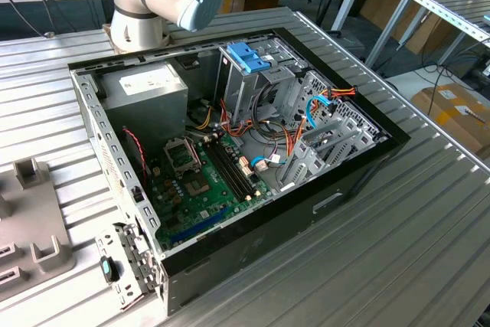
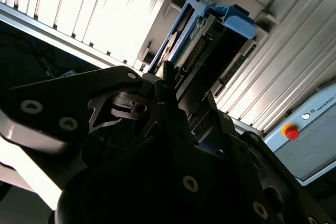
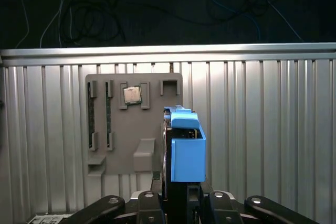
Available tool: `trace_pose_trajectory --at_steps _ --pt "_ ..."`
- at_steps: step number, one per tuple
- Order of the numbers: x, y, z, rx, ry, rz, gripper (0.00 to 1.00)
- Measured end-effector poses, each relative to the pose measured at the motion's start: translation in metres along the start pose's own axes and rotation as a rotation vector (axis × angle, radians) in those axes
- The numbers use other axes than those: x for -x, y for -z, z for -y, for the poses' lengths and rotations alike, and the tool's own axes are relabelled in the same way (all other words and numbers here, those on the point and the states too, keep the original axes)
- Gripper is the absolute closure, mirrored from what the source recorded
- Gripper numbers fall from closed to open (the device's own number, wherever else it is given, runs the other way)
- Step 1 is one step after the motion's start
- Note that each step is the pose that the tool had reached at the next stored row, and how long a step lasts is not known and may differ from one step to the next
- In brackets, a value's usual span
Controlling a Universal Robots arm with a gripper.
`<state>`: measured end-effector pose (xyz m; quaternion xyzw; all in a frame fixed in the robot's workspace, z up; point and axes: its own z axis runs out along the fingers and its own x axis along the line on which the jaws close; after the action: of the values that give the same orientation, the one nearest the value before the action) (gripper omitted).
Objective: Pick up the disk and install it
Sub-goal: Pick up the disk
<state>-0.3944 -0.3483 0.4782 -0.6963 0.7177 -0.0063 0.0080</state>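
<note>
The disk [image 3: 186, 150] stands on edge between my fingers, one blue side rail facing the first wrist view. My gripper [image 3: 178, 190] is shut on the disk and holds it high above a grey fixture plate [image 3: 131, 129] on the ribbed metal table. In the second wrist view the disk [image 2: 202, 40] shows its connector edge and blue rail beyond a dark fingertip [image 2: 168, 80]. The open computer case [image 1: 360, 170] lies on the table in the exterior view, with a metal drive cage topped by a blue latch [image 1: 249, 57] at its far side.
Inside the case are a grey power-supply box [image 1: 145, 86], a green motherboard [image 1: 199, 181] and loose orange and blue cables [image 1: 306, 112]. The arm's base [image 1: 142, 5] stands behind the case. A small chip [image 3: 132, 95] sits on the fixture plate [image 1: 31, 220]. A pendant with a red button [image 2: 290, 132] lies nearby.
</note>
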Motion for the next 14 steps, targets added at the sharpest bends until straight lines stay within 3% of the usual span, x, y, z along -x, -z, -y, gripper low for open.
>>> trace_pose_trajectory --at_steps 5,14 --pt "0.0003 -0.0002 0.0098 0.0000 0.000 -0.0001 0.65" --pt "0.0007 -0.0004 0.0221 0.0000 0.000 0.0000 0.65"
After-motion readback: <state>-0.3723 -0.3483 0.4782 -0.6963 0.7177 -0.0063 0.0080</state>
